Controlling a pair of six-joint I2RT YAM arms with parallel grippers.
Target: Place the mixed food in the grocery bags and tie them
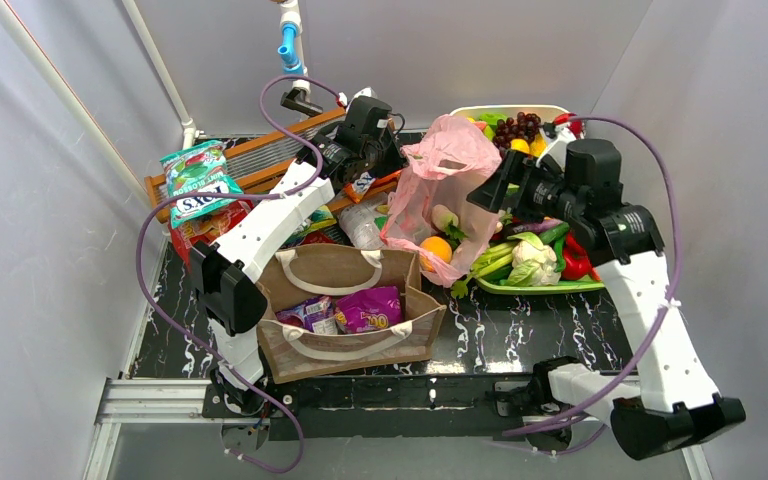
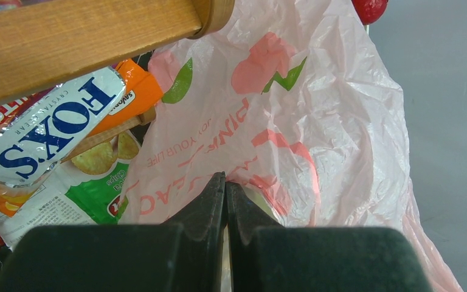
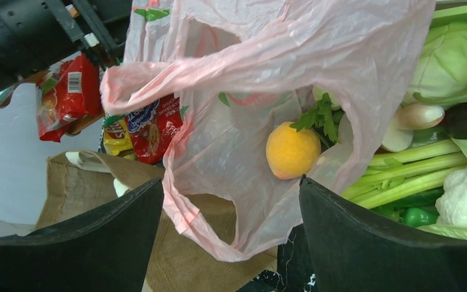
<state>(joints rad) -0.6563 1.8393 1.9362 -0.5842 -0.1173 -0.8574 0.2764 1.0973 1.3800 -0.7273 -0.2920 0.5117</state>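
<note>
The pink bag (image 1: 442,185) hangs half upright in the middle of the table, with an orange (image 1: 436,250) and a leafy green inside. My left gripper (image 1: 401,162) is shut on the bag's upper left edge; its fingertips (image 2: 225,180) meet against the pink film (image 2: 292,121). My right gripper (image 1: 488,196) is open and empty beside the bag. In the right wrist view (image 3: 231,179) its fingers flank the bag's lower handle loop (image 3: 237,201), with the orange (image 3: 292,149) just beyond. The brown tote (image 1: 352,345) stands open in front, holding purple packets (image 1: 368,308).
A wooden rack (image 1: 260,160) with a Fox's packet (image 1: 200,185) and red packets lies behind my left arm. A green tray (image 1: 540,286) holds cauliflower (image 1: 532,255), celery and peppers. A white tray (image 1: 505,110) holds grapes (image 1: 517,127). Grey walls close both sides.
</note>
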